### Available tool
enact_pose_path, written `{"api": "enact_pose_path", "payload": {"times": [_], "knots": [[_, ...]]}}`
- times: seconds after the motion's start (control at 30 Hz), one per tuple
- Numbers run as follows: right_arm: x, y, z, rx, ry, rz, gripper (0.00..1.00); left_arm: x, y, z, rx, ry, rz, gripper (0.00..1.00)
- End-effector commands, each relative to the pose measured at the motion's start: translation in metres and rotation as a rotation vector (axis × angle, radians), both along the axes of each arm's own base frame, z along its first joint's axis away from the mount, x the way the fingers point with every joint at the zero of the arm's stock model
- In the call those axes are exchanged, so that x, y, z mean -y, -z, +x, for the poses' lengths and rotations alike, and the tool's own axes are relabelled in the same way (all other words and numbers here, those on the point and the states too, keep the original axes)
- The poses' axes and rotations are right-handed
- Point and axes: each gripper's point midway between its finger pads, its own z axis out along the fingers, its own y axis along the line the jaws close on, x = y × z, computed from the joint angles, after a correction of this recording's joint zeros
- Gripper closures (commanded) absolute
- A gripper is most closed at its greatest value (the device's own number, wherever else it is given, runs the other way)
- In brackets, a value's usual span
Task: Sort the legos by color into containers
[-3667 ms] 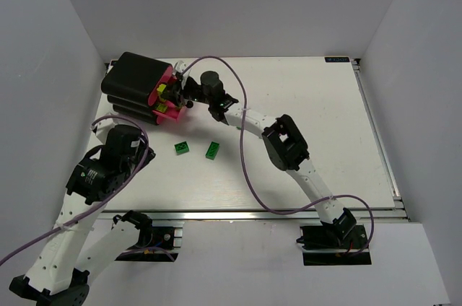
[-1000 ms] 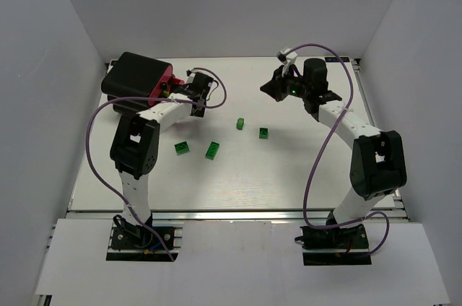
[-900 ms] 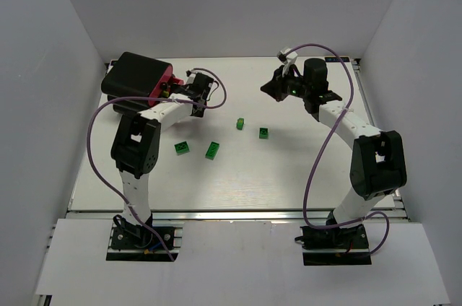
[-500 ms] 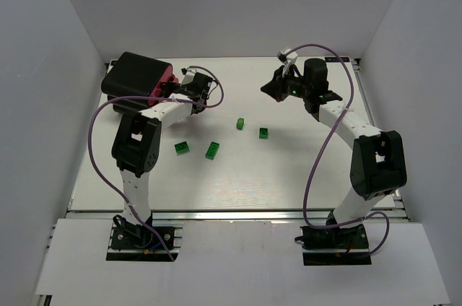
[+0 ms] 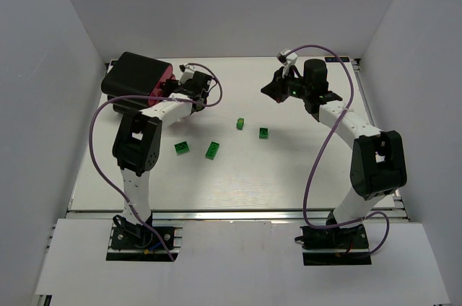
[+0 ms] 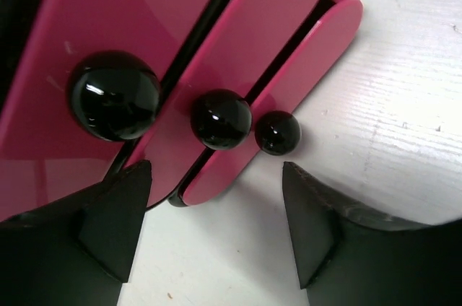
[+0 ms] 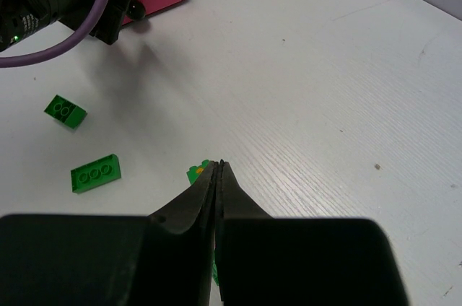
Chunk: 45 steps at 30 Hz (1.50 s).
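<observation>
The black cabinet (image 5: 133, 75) stands at the far left with its magenta-pink drawers (image 5: 164, 81) facing right. In the left wrist view the three drawers (image 6: 238, 39) sit pushed in, each with a black knob (image 6: 221, 118). My left gripper (image 5: 177, 84) is open and empty right in front of the knobs (image 6: 216, 170). Several dark green legos lie mid-table: one (image 5: 181, 147), one (image 5: 213, 150), one (image 5: 240, 123) and one (image 5: 264, 133). My right gripper (image 5: 267, 89) is shut and empty above the table (image 7: 219, 166). No purple or yellow-green legos show.
White walls close in the table (image 5: 303, 169) on three sides. In the right wrist view two green legos (image 7: 65, 112) (image 7: 95, 173) lie to the left of my fingers and one (image 7: 195, 172) is half hidden behind them. Purple cables hang from both arms.
My left gripper has moved a long way toward the cabinet and the drawer with yellow-green legos has gone in. The right arm has moved far.
</observation>
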Motion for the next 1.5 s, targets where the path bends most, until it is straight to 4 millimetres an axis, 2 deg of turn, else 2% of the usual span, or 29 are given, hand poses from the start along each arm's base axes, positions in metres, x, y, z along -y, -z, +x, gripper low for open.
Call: {"api": "enact_pose_path", "payload": {"times": [0.0,0.1,0.2,0.23,0.3,0.37,0.4,0.43,0.47,0.6,0.7,0.73,0.77,0.8,0.93,1.07,1.13,1.33,1.47], "knots": [[0.002,-0.015,-0.003,0.051,-0.013,0.009,1.0,-0.002,-0.035,0.008,0.113,-0.048,0.002,0.26],[0.002,-0.016,-0.003,0.054,-0.016,0.007,1.0,-0.007,-0.04,0.005,0.131,-0.082,0.022,0.36],[0.003,-0.014,-0.003,0.052,-0.018,0.004,1.0,0.009,-0.045,0.005,0.107,-0.02,-0.025,0.42],[0.003,-0.013,-0.004,0.051,-0.02,0.004,1.0,0.012,-0.052,0.006,0.113,-0.006,-0.052,0.42],[0.002,-0.012,-0.004,0.051,-0.023,0.002,1.0,0.025,-0.054,0.004,0.097,0.046,-0.116,0.42],[0.001,-0.013,-0.003,0.051,-0.023,0.005,1.0,0.035,-0.05,0.001,0.081,0.108,-0.183,0.57],[0.001,-0.012,-0.003,0.047,-0.025,0.006,1.0,0.036,-0.048,-0.002,0.083,0.114,-0.198,0.68],[0.001,-0.011,-0.003,0.044,-0.023,0.006,1.0,0.036,-0.046,-0.005,0.08,0.113,-0.208,0.86],[0.0,-0.011,-0.003,0.044,-0.025,0.006,1.0,0.037,-0.038,-0.008,0.063,0.113,-0.217,0.91],[0.0,-0.012,0.0,0.044,-0.024,0.009,1.0,0.037,-0.009,-0.012,0.001,0.08,-0.218,0.98],[0.0,-0.013,0.001,0.051,-0.022,0.006,1.0,0.032,0.009,-0.009,-0.024,0.023,-0.176,0.96],[-0.001,-0.014,0.001,0.054,-0.024,0.005,1.0,0.028,0.01,-0.009,-0.022,0.002,-0.15,0.92],[0.001,-0.015,0.002,0.057,-0.02,0.004,1.0,0.027,0.013,-0.007,-0.024,-0.009,-0.133,0.84],[0.0,-0.014,0.002,0.055,-0.021,0.001,1.0,0.026,0.021,-0.005,-0.025,-0.021,-0.117,0.67],[0.003,-0.017,0.004,0.07,-0.015,-0.006,1.0,0.019,0.028,-0.003,-0.007,-0.074,-0.074,0.46],[0.003,-0.016,0.005,0.07,-0.014,-0.014,1.0,0.011,0.031,-0.003,0.027,-0.131,-0.022,0.42],[0.005,-0.017,0.006,0.072,-0.012,-0.015,1.0,0.008,0.032,-0.003,0.042,-0.154,-0.003,0.37],[0.006,-0.022,0.014,0.079,-0.011,-0.02,1.0,-0.001,0.037,0.005,0.072,-0.2,0.016,0.36],[0.009,-0.024,0.019,0.082,-0.007,-0.025,1.0,0.0,0.04,0.009,0.086,-0.203,0.019,0.35]]}}
